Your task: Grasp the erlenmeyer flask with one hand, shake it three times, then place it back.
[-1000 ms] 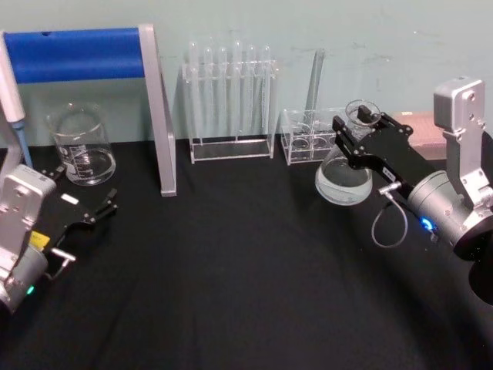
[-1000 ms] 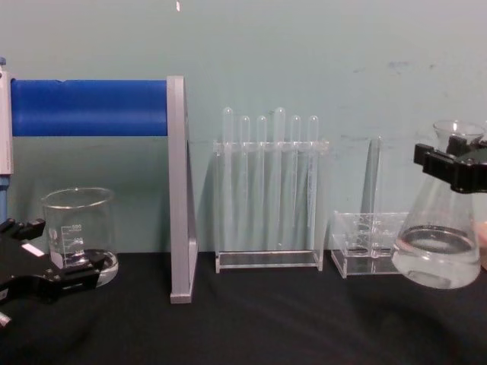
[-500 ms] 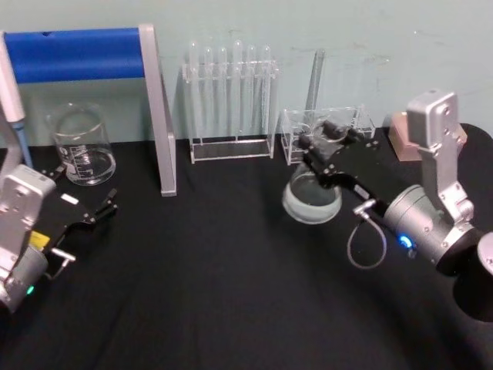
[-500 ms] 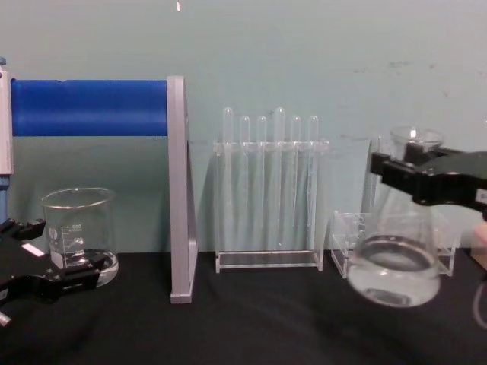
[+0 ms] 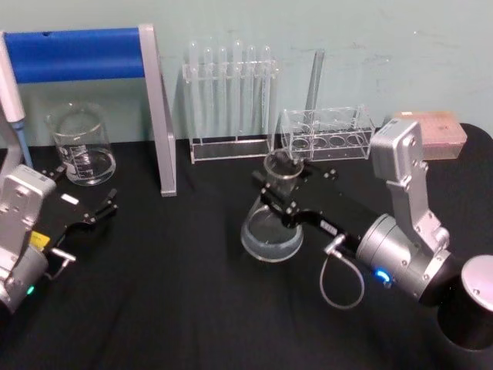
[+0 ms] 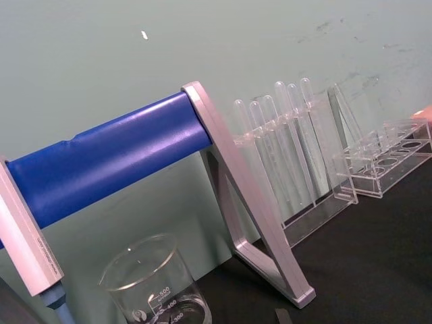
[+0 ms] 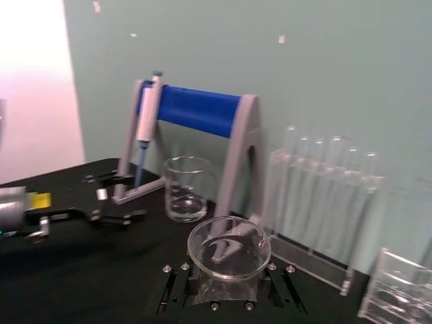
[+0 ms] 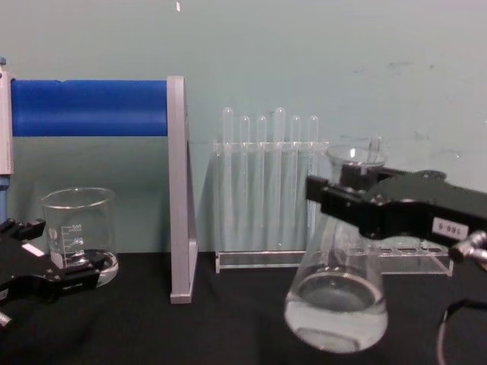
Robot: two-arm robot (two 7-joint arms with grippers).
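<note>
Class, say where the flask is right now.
Head view: the flask is right of centre, held by its neck in the right end effector, in front of the tube rack.

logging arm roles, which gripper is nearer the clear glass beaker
Left. The left gripper sits beside the clear glass beaker; the right gripper, holding the conical glass flask, is mid-table.

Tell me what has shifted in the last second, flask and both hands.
The right hand, shut on the neck of the erlenmeyer flask throughout, swung it from the table's right side, by the small rack, leftward to the middle and nearer the robot. Nothing was let go. The left hand stayed open, parked by the beaker; the test tube rack and blue stand did not move.
</note>
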